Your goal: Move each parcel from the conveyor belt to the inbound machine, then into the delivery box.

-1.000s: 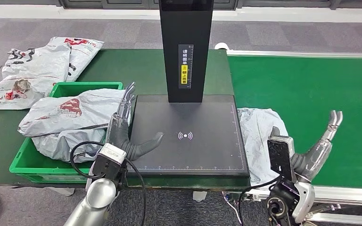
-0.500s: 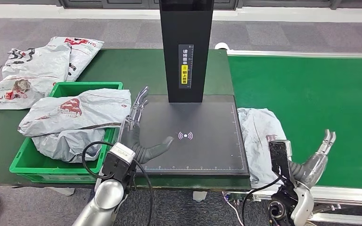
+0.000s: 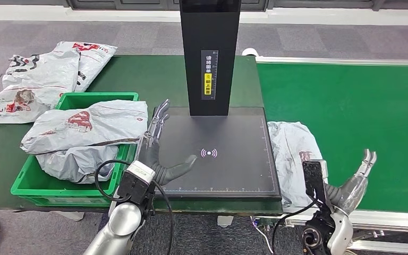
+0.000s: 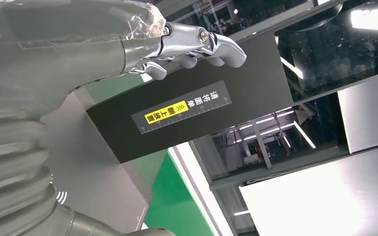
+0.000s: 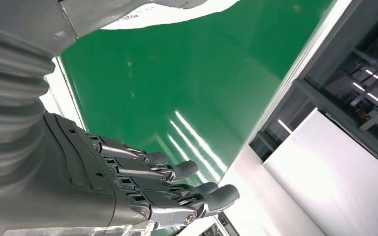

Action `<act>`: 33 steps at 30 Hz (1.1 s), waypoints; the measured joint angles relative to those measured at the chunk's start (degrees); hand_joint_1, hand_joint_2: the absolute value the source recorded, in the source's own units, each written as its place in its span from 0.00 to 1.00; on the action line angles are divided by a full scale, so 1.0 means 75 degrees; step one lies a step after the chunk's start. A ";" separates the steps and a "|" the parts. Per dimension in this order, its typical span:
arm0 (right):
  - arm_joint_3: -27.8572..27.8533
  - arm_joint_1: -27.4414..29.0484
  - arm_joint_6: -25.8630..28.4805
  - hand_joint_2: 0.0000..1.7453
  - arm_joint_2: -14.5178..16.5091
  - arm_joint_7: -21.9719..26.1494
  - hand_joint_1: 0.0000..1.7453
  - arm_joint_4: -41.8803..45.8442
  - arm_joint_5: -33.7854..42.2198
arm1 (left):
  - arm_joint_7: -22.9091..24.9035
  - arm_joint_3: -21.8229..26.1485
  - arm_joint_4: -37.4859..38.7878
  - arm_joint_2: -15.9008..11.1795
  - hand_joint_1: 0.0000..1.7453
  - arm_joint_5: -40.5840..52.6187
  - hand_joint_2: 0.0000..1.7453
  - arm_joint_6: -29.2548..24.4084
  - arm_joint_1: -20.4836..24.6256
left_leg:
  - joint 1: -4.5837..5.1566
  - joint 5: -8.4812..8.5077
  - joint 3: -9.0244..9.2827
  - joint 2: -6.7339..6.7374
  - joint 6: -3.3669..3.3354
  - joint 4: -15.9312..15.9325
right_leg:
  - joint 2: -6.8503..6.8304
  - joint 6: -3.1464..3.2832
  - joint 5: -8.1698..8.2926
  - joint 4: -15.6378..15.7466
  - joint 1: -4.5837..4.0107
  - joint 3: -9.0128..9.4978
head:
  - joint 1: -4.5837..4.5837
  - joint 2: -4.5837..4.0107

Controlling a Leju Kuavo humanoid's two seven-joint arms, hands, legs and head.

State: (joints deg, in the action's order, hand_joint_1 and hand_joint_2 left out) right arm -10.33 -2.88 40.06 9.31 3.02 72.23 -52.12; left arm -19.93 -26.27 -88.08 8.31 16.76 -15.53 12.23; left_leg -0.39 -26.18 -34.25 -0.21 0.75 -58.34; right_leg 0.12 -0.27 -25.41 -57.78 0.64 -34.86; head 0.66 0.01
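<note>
Crinkled grey plastic parcel (image 3: pixel 292 154) beside flat black inbound machine (image 3: pixel 218 151)

A yellow-and-black label (image 3: pixel 208 73) with Chinese characters too small to read is showing on the inbound machine's black column (image 3: pixel 209 32), and a white wireless-signal symbol (image 3: pixel 209 153) is marking its plate (image 3: pixel 234 170).

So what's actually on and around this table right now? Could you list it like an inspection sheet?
Surface: dark green table, green conveyor belt to its right.
Job's things: one grey parcel at the belt's edge beside the black scan plate, two parcels in the green box.
Clutter: more grey bags on the table's far left.
Hands: left hand open over the plate's left edge; right hand open, next to the belt parcel.
Cables: black cable looped at the left wrist.
Surroundings: grey carpet.
</note>
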 joint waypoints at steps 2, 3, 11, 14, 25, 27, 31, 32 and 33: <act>-0.0001 0.0000 0.0000 1.00 0.0000 0.0000 0.00 -0.0012 0.0001 | 0.0000 0.0000 0.0001 0.0000 0.00 0.0000 1.00 0.0001 0.0000 | 0.0000 0.0000 0.0000 0.0000 0.0000 0.0000 | 0.0000 0.0000 0.0000 0.0000 0.0000 0.0000 | 0.0000 -0.0001; -0.0001 0.0000 0.0000 1.00 0.0000 0.0000 0.00 -0.0019 0.0001 | 0.0000 0.0000 0.0002 0.0000 0.00 0.0000 1.00 0.0000 0.0000 | 0.0000 0.0000 0.0000 0.0000 0.0000 0.0000 | 0.0000 0.0000 0.0000 0.0000 0.0000 0.0000 | 0.0000 0.0000; -0.0005 0.0000 0.0000 1.00 0.0000 0.0000 0.00 -0.0041 0.0000 | 0.0000 0.0000 0.0002 0.0000 0.00 -0.0001 1.00 0.0001 0.0000 | 0.0000 0.0000 0.0000 0.0000 0.0000 0.0000 | 0.0000 0.0000 0.0000 0.0000 0.0000 0.0000 | 0.0000 0.0000; -0.0008 0.0000 0.0000 1.00 0.0000 0.0000 0.00 -0.0043 0.0001 | 0.0000 0.0000 0.0004 0.0000 0.00 0.0000 1.00 0.0001 0.0001 | 0.0000 0.0000 0.0000 0.0000 0.0000 0.0000 | 0.0000 0.0000 0.0000 0.0000 0.0000 0.0000 | 0.0000 -0.0001; -0.0099 -0.0455 -0.0621 1.00 -0.0133 -0.0763 0.00 -0.0862 -0.0124 | -0.0005 0.0000 0.0005 -0.0047 0.00 0.0064 1.00 -0.0240 0.0023 | -0.0002 -0.0004 0.0003 0.0030 0.0003 0.0002 | 0.0017 0.0003 0.0003 0.0000 -0.0003 0.0001 | 0.0002 -0.0001; -0.0213 -0.1027 -0.0668 1.00 -0.0350 -0.0886 0.00 -0.2230 0.0056 | -0.0045 0.0000 0.0007 -0.0128 0.00 0.0030 1.00 -0.0332 0.0078 | 0.0002 -0.0001 0.0008 0.0042 -0.0007 0.0001 | 0.0020 0.0000 0.0006 0.0000 0.0002 0.0004 | 0.0004 -0.0001; -0.0348 -0.1658 -0.0186 1.00 -0.0659 -0.0397 0.00 -0.4086 0.0256 | -0.0090 0.0000 0.0023 -0.0241 0.00 -0.0024 1.00 -0.0331 0.0116 | 0.0006 0.0020 -0.0007 -0.0011 -0.0018 -0.0001 | -0.0027 -0.0012 0.0011 0.0000 0.0006 0.0009 | 0.0001 0.0000; -0.0367 -0.1747 -0.0130 1.00 -0.0694 -0.0336 0.00 -0.4334 0.0241 | -0.0090 0.0000 0.0031 -0.0256 0.00 -0.0024 1.00 -0.0331 0.0118 | 0.0006 0.0021 -0.0006 -0.0009 -0.0016 -0.0001 | -0.0024 -0.0012 0.0012 0.0000 0.0006 0.0008 | 0.0001 -0.0001; -0.0402 -0.1797 -0.0087 1.00 -0.0715 -0.0259 0.00 -0.4504 0.0191 | -0.0090 0.0000 0.0036 -0.0265 0.00 -0.0023 1.00 -0.0331 0.0119 | 0.0006 0.0021 -0.0006 -0.0009 -0.0015 -0.0001 | -0.0021 -0.0012 0.0012 0.0000 0.0006 0.0008 | 0.0002 -0.0001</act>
State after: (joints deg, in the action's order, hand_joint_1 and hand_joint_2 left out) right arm -13.34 -16.36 39.41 3.95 1.07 38.45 -50.69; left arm -20.61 -26.27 -87.81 6.32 16.59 -18.01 13.12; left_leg -0.34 -26.03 -34.29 -0.28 0.63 -58.35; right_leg -0.04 -0.36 -25.32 -57.78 0.69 -34.80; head 0.67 0.00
